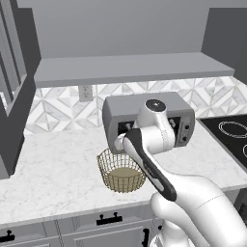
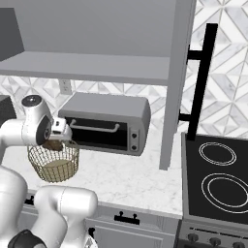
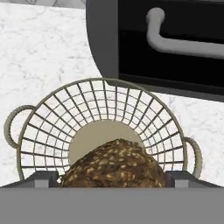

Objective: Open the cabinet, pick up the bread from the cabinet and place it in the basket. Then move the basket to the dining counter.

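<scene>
The gripper (image 3: 113, 180) stands wide with the bread (image 3: 114, 162) between its pads; the loaf seems to reach both pads and hangs clear of the basket floor, so I judge it clamped rather than loose, though the contact itself sits at the picture's edge. The bread is over the basket (image 3: 48, 131), toward its near side, the tan base showing beyond it. It looks a light, crusty, seeded lump: likely firm enough for a side grip across its widest part, but rounded, so it could roll in the jaws, and a hard squeeze would dent it. The basket is stiff wire mesh and light; its two small loop handles or its rim are the natural places to take it, and it may slide on the smooth worktop (image 1: 58, 164). The hand view gives the loaf's line over the basket mouth and the toaster oven (image 3: 105, 39) just behind. The right base view shows the height: the bread (image 2: 52, 145) is just above the rim of the basket (image 2: 54, 167), and the cabinet (image 2: 177, 82) door stands open. The left base view has the arm across the gripper, but shows the basket (image 1: 120, 174) well in from the worktop edge.
</scene>
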Robot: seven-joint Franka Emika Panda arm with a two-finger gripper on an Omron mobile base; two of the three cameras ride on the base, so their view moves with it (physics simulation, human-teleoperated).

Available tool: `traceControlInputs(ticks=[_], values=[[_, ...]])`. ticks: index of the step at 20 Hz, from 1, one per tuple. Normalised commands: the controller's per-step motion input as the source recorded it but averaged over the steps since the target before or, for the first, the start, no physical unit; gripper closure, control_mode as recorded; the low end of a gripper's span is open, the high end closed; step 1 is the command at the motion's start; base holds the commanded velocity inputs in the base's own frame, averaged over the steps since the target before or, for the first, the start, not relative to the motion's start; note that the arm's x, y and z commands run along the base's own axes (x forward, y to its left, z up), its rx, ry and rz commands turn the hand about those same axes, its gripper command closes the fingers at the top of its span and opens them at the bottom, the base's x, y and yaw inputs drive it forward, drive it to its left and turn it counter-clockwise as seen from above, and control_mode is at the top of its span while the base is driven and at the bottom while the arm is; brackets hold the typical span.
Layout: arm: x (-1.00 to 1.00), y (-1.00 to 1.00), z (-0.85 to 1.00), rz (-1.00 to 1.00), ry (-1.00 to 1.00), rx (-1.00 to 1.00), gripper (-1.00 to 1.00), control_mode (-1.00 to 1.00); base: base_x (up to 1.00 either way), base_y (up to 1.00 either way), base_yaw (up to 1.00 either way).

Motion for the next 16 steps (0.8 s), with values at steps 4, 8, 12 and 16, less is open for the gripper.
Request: traceControlInputs(ticks=[4,8,12,16], values=[[0.26,0.31,-0.49,-0.03,0.07,0.00,1.00,-1.00,0.00,0.00,0.00],[0.26,0.26,-0.44,-0.02,0.07,0.00,1.00,-1.00,0.00,0.00,0.00],[0.33,0.12,-0.45,-0.02,0.08,0.00,1.00,-1.00,0.00,0.00,0.00],[0.41,0.00,-0.30,0.00,0.05,0.02,1.00,-1.00,0.00,0.00,0.00]])
